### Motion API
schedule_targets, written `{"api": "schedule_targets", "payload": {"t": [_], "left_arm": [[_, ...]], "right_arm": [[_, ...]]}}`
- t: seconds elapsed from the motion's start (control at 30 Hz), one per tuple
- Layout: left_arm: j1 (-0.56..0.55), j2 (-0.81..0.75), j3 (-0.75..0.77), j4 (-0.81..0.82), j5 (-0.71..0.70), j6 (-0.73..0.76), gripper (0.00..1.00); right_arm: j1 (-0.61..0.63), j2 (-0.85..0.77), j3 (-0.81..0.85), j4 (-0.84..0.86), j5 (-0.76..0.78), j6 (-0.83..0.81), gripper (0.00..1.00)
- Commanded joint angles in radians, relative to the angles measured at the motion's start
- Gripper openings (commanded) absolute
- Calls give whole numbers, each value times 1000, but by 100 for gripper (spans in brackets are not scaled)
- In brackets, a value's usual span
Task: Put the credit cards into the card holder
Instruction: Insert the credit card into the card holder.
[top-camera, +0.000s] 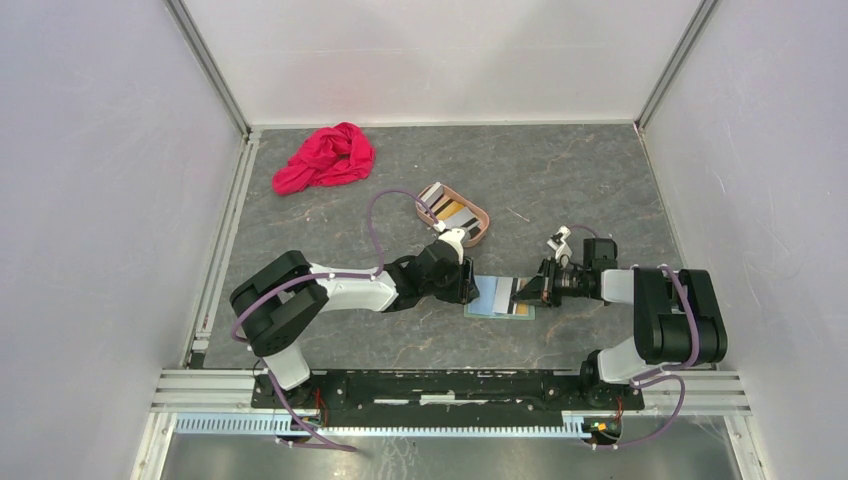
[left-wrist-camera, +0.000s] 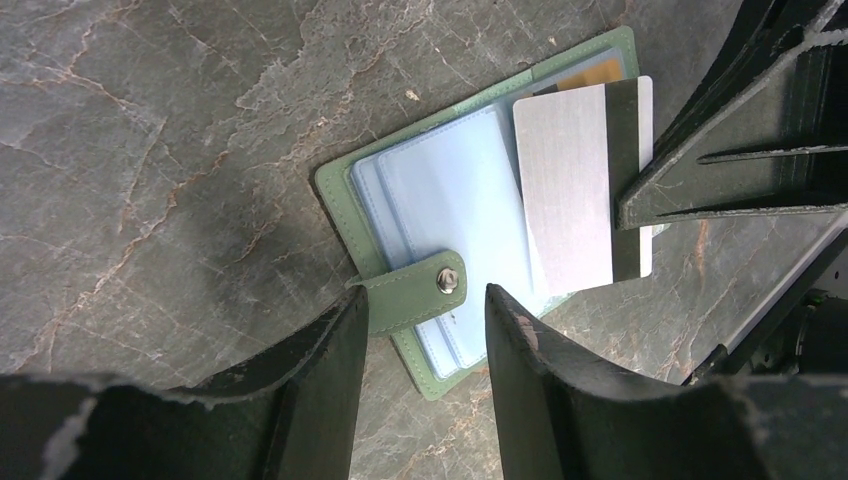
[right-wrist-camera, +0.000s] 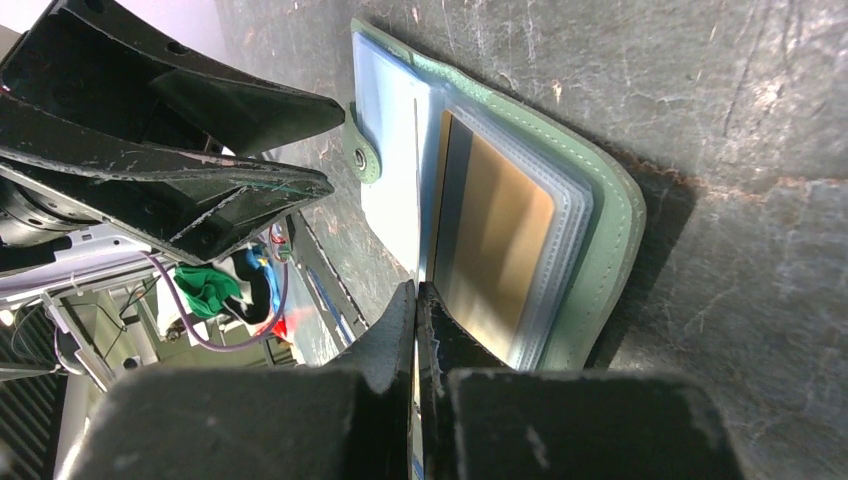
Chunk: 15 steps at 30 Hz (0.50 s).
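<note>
left gripper (left-wrist-camera: 422, 305): jaws about half apart, nothing clamped. Fingertips sat either side of the green snap tab (left-wrist-camera: 400, 300); couldn't tell if they touched it.
right gripper (right-wrist-camera: 416, 292): pinched tight on the grey plastic card with a dark stripe (left-wrist-camera: 565, 190), gripping it at the stripe edge.
grey plastic card: lay over one half of the open holder, stripe edge short of the holder's side. Edge-on in the right wrist view, not yet seated in a pocket.
card holder: sage-green bifold card holder (top-camera: 500, 298) was open with its light-blue pockets up. It lay flat on the grey marbled tabletop (top-camera: 600, 180), between the two grippers.
orange-gold card (right-wrist-camera: 495, 250): sat inside a clear pocket of the holder, under the grey plastic card.
tray: pinkish-tan oval tray (top-camera: 488, 222) was just beyond the left gripper, with several spare cards (top-camera: 445, 208) inside.
cloth: crumpled red cloth (top-camera: 325, 157) was at the far left of the tabletop, well apart from the rest.
</note>
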<state>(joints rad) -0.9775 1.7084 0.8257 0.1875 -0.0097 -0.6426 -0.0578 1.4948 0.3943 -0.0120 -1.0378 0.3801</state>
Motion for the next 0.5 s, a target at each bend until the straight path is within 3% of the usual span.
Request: {"api": "schedule_targets", "payload": {"t": [0.0,0.47], "left_arm": [[-6,16,32,3,28,-3,53],[-6,19,32,9,40,1,53]], "right_arm": [[10,22,48,-60,10,-41,0],[33,64,96,-159,35,-94,0]]}}
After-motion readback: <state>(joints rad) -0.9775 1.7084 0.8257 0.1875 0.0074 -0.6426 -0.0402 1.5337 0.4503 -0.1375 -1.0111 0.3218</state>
